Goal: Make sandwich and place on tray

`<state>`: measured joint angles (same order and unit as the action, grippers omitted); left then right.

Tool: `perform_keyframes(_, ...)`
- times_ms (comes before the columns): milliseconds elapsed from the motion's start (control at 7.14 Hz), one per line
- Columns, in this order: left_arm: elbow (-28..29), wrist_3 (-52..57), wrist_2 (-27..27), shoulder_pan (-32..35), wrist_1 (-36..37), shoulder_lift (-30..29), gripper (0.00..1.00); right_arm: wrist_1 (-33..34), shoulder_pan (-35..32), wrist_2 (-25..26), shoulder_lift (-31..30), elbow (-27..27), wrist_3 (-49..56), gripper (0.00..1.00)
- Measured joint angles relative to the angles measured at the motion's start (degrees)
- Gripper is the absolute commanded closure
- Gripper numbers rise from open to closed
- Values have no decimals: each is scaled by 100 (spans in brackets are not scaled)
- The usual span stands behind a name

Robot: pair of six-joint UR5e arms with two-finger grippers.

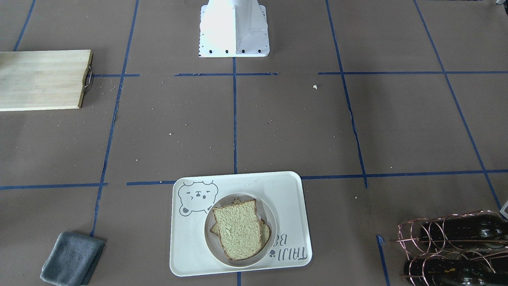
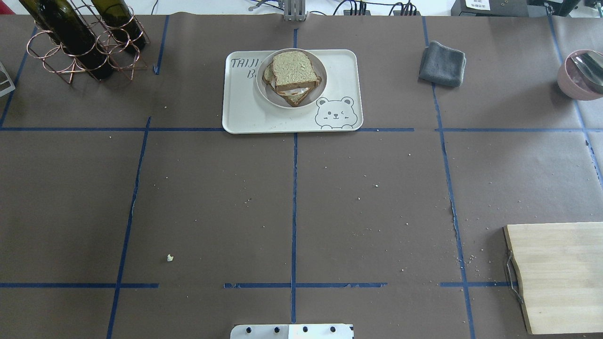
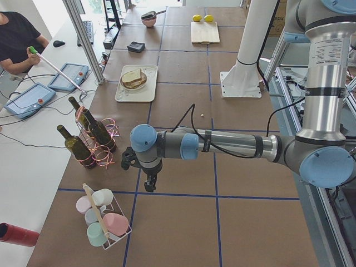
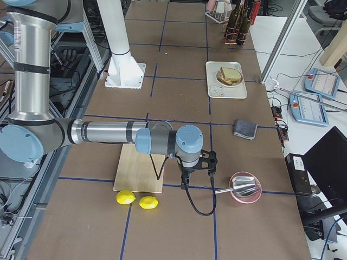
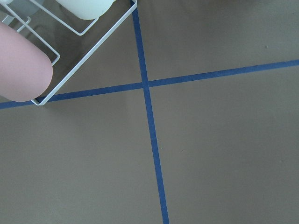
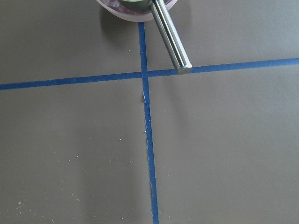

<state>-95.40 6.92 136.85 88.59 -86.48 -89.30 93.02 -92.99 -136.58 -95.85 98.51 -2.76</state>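
Observation:
The sandwich [image 2: 293, 70] is two bread slices with egg white showing between them. It lies on a small round white plate [image 2: 264, 89] that stands on the cream bear tray [image 2: 339, 66] at the table's far middle. The sandwich [image 1: 238, 230] and the tray [image 1: 278, 190] also show in the front-facing view. My left gripper [image 3: 148, 185] hangs well above the table beyond the wine rack, far from the tray. My right gripper [image 4: 186, 180] hangs near the pink bowl, also far from the tray. Both are open.
A wooden cutting board [image 2: 560, 273] lies near right, with two lemons [image 4: 135, 199] beside it. A grey cloth [image 2: 443, 63] lies right of the tray. A pink bowl [image 2: 582, 73] holds a metal ladle. A wire rack of wine bottles [image 2: 80, 42] stands far left, with a cup rack [image 3: 103, 217] beyond it.

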Motion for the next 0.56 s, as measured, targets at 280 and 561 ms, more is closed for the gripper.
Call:
perform_keyframes(280,3,-8,5,0,5,0,0,-40,0,0,-3,0,1,0)
perform_keyframes(561,4,-16,8,0,3,0,0,-52,0,0,-3,-1,3,0)
